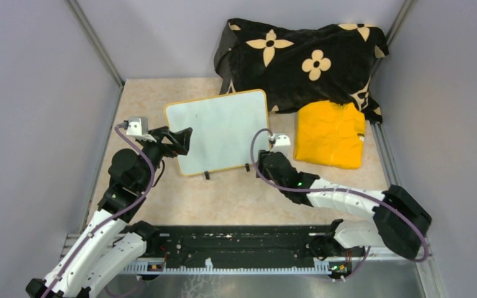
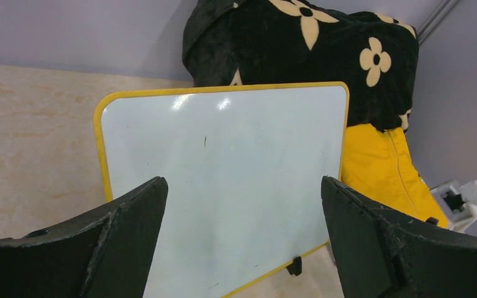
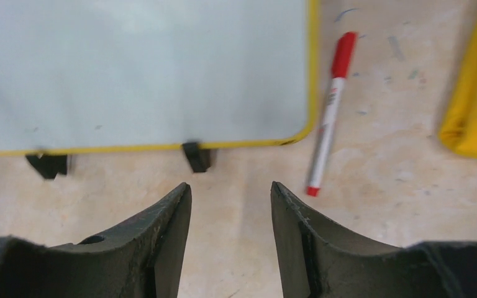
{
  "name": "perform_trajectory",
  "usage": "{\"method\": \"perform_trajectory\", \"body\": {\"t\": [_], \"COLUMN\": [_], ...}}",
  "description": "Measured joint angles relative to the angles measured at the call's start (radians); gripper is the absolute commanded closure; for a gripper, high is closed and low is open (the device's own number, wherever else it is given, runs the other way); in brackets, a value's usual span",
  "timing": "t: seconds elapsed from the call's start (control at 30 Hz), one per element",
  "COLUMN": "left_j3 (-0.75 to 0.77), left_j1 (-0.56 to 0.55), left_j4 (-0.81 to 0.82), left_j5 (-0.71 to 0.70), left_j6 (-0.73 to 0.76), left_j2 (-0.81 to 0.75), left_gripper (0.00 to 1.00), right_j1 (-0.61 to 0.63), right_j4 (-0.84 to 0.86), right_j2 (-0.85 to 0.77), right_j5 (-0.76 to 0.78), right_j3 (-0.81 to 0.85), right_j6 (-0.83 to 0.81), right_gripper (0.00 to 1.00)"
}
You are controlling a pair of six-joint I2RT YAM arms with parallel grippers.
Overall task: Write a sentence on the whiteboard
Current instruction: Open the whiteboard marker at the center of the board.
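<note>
The whiteboard [image 1: 220,130] stands tilted on two black feet mid-table, glossy white inside a yellow frame. No sentence shows on its face [image 2: 223,161]; only a few tiny specks. My left gripper [image 1: 183,139] hovers at the board's left edge, wide open and holding nothing [image 2: 243,181]. My right gripper [image 1: 264,160] is low at the board's front right corner, open and empty [image 3: 230,185], over bare table just in front of a black foot [image 3: 197,155]. A red-and-white marker pen [image 3: 329,118] lies on the table right of the board [image 3: 143,68], clear of the fingers.
A folded yellow cloth [image 1: 330,133] lies right of the board. A black blanket with cream flowers [image 1: 301,59] is heaped at the back right. Grey walls close in the table on the left, back and right.
</note>
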Motion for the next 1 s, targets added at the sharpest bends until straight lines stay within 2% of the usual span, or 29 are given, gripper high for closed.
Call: {"method": "perform_trajectory", "body": {"t": [0.1,0.23,0.6,0.8,1.0], "left_j3": [0.0,0.0,0.0,0.0,0.0], "left_j1": [0.0,0.0,0.0,0.0,0.0], "left_j4": [0.0,0.0,0.0,0.0,0.0], "left_j5": [0.0,0.0,0.0,0.0,0.0], "left_j6": [0.0,0.0,0.0,0.0,0.0], "left_j2": [-0.001,-0.001,-0.004,-0.005,-0.005], "left_gripper": [0.01,0.01,0.01,0.01,0.01], "right_j1": [-0.116,-0.207,-0.233,-0.251,-0.267], "right_j4": [-0.026,-0.06,0.011,0.064,0.115], "right_j2": [-0.089,-0.098,0.106,0.157,0.195], "right_j5": [-0.026,-0.054,-0.146,-0.151,-0.135], "right_j3": [-0.034,-0.072,-0.076,-0.073,-0.064], "right_j6": [0.005,0.008,0.02,0.019,0.009], "right_gripper": [0.55,0.57,0.62,0.65,0.78]}}
